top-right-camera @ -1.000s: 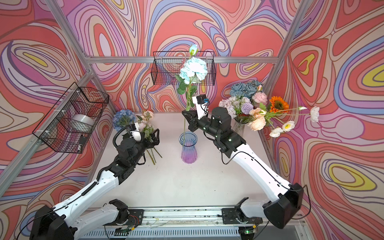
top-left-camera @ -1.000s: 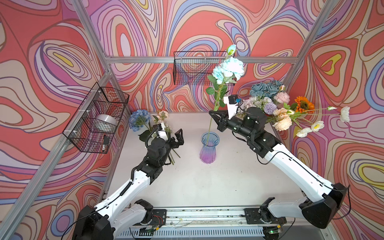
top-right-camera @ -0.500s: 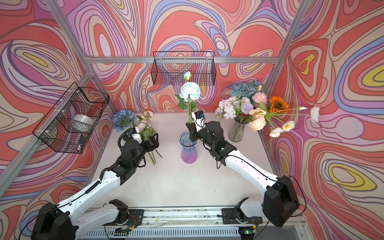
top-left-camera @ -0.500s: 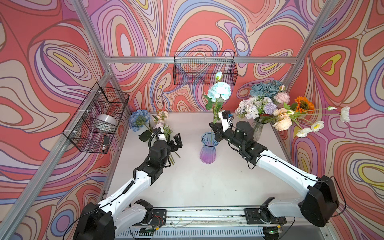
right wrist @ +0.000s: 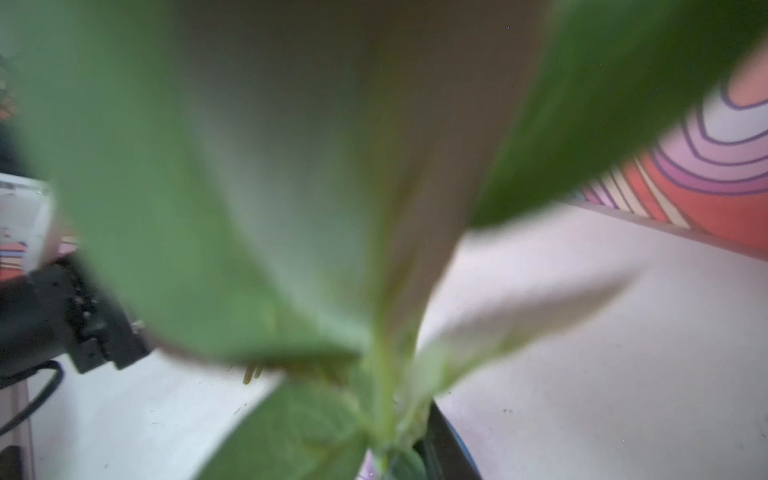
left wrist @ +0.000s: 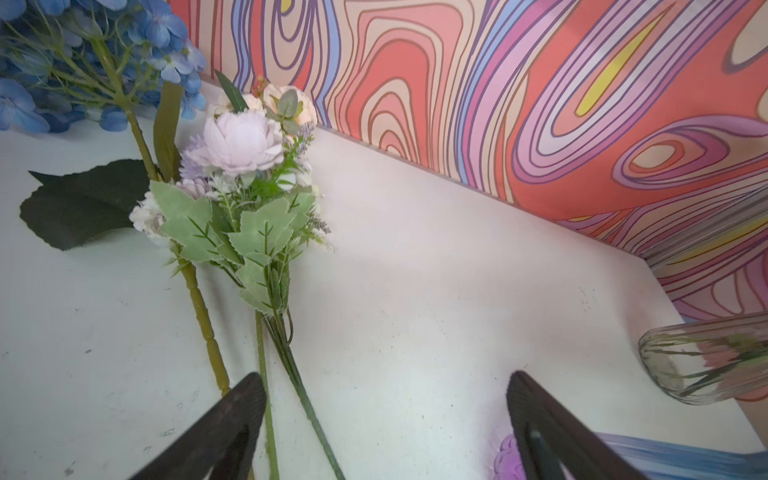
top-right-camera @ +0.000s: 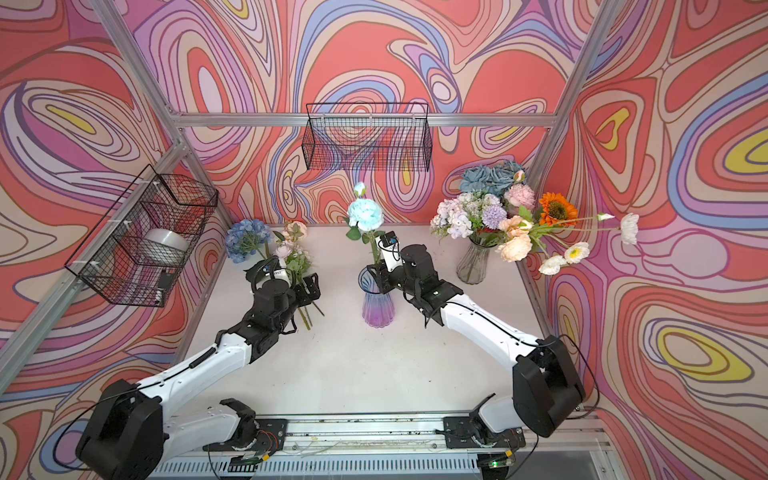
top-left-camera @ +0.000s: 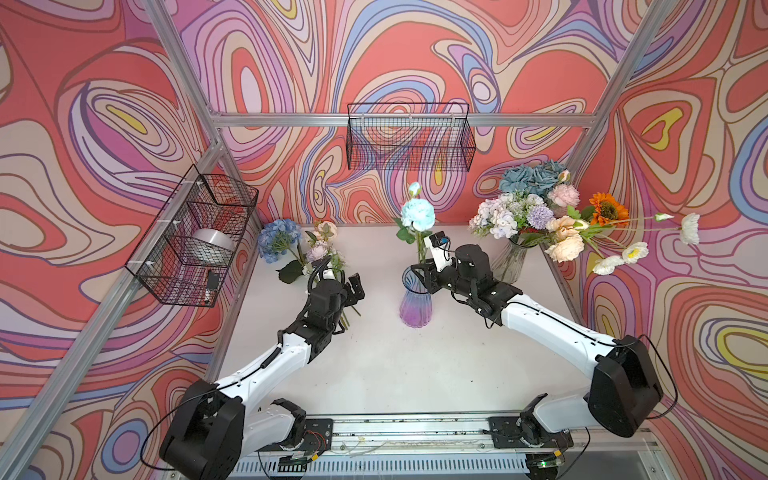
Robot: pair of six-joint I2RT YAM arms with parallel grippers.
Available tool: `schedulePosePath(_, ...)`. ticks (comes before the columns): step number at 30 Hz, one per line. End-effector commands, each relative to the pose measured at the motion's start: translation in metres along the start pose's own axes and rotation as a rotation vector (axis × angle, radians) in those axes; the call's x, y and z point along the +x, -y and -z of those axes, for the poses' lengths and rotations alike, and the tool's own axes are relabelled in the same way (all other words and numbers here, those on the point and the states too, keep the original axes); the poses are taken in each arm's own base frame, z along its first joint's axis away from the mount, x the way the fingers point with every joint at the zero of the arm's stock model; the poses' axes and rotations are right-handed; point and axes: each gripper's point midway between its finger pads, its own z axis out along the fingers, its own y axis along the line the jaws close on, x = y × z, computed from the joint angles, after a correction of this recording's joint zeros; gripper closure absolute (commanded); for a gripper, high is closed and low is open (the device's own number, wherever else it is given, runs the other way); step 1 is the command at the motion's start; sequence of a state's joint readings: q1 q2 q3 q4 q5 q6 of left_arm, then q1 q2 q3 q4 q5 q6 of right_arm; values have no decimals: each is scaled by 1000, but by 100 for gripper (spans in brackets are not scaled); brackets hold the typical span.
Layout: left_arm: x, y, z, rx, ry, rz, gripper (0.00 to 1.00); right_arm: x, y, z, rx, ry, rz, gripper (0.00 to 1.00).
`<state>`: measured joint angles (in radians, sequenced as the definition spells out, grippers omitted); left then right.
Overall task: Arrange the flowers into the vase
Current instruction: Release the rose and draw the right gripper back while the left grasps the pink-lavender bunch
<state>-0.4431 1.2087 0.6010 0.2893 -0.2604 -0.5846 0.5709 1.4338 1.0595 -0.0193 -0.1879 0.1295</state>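
A ribbed blue-to-purple vase (top-left-camera: 415, 297) (top-right-camera: 377, 301) stands mid-table with one light blue flower (top-left-camera: 418, 212) upright in it. My right gripper (top-left-camera: 424, 275) is at the vase rim, around the flower's stem. In the right wrist view blurred green leaves (right wrist: 232, 208) hide the jaws except one dark finger (right wrist: 446, 451). More flowers lie at the back left: a blue hydrangea (top-left-camera: 277, 239) (left wrist: 83, 50) and a lilac and peach bunch (top-left-camera: 322, 245) (left wrist: 241, 143). My left gripper (top-left-camera: 347, 291) (left wrist: 384, 411) hangs open over their stems, holding nothing.
A clear glass vase (top-left-camera: 509, 262) at the back right holds a big mixed bouquet (top-left-camera: 540, 208) that spreads toward the right wall. A wire basket (top-left-camera: 191, 237) with a silver roll hangs on the left wall, another wire basket (top-left-camera: 409, 137) on the back wall.
My right arm has come down and forward, lowering the light blue flower until its stem is in the vase. The left gripper has edged closer to the stems on the table.
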Motion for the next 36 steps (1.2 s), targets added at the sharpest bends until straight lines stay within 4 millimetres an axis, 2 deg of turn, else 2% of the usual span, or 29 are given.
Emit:
schedulePosePath(1, 9, -4, -10, -11, -16, 31, 19, 1, 4, 14, 51, -54, -5, 51)
schedulePosePath(3, 16, -7, -18, -30, -39, 39, 24, -9, 6, 24, 78, -37, 6, 44)
schedulePosePath(7, 27, -15, -32, -85, -78, 61, 27, -30, 13, 48, 157, 31, 30, 31)
schedulePosePath(9, 34, -17, -41, -106, -112, 58, 32, -42, 19, 63, 209, 84, 47, 25)
schedulePosePath(11, 41, -17, -48, -122, -141, 57, 33, -52, 25, 76, 258, 145, 65, 18)
schedulePosePath(14, 49, -19, -58, -149, -173, 65, 32, -62, 37, 94, 345, 234, 72, 2)
schedulePosePath(17, 57, -27, -65, -198, -193, 76, 31, -62, 49, 103, 420, 277, 64, 2)
schedulePosePath(21, 67, -38, -71, -254, -205, 101, 31, -51, 60, 100, 470, 259, 54, 1)
schedulePosePath(26, 80, -46, -82, -288, -232, 134, 33, -36, 64, 83, 471, 196, 58, 1)
schedulePosePath(29, 87, -51, -88, -315, -246, 138, 43, -33, 64, 75, 464, 169, 59, 2)
schedulePosePath(36, 103, -62, -101, -356, -274, 140, 53, -36, 63, 72, 459, 173, 69, 1)
